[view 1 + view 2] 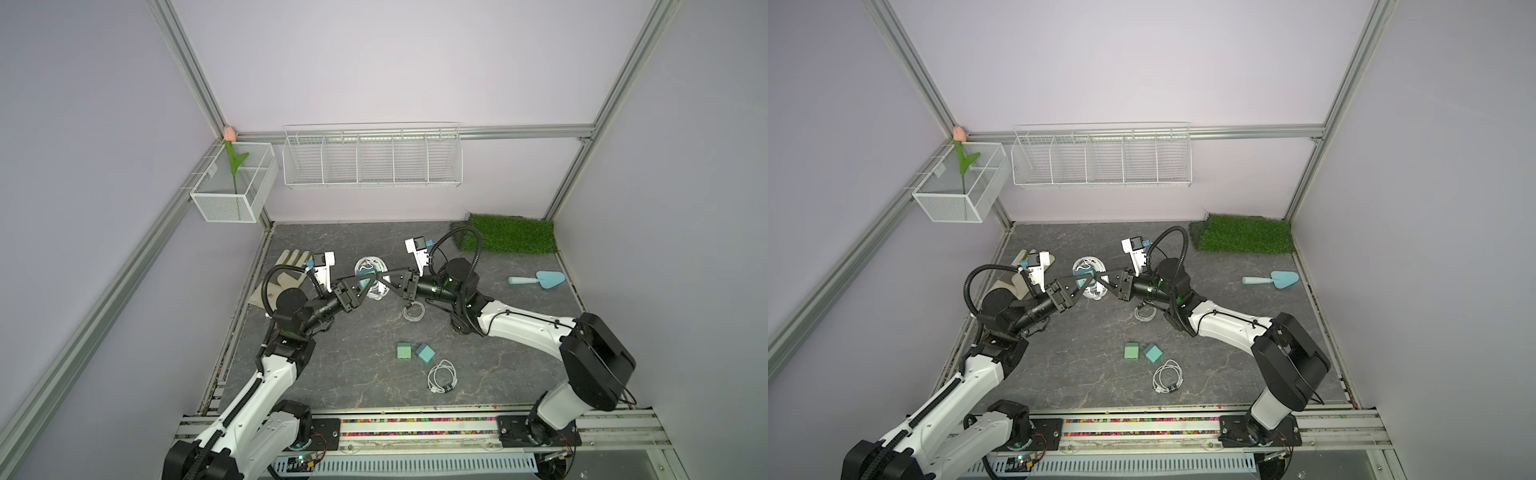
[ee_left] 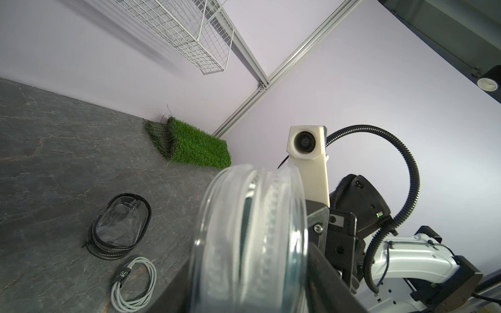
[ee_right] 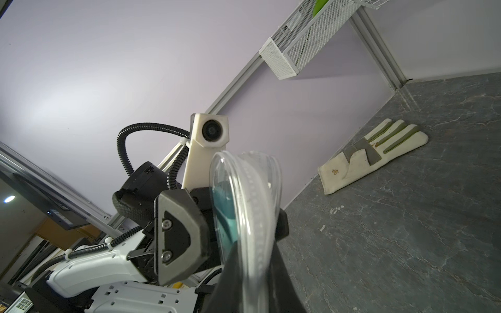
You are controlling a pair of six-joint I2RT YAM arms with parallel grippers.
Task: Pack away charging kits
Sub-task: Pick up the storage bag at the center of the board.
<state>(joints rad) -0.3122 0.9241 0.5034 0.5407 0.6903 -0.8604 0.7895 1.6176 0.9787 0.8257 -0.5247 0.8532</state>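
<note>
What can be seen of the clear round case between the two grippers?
The clear round case is a transparent pouch, soft as it looks, with a white zip band around its rim. It stands on edge between both arms. A teal charger block shows through its wall; white cable loops seem to lie inside too. The right gripper pinches its edge. The left gripper straddles it with its fingers; whether they press it, I cannot tell.

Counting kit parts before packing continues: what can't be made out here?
The clear case: contents beyond a teal shape unreadable; left gripper and right gripper cover it in both top views, wrist views blur it.
The black-rimmed case: hidden under the right arm in both top views.
The glove: partly under the left arm in both top views.
</note>
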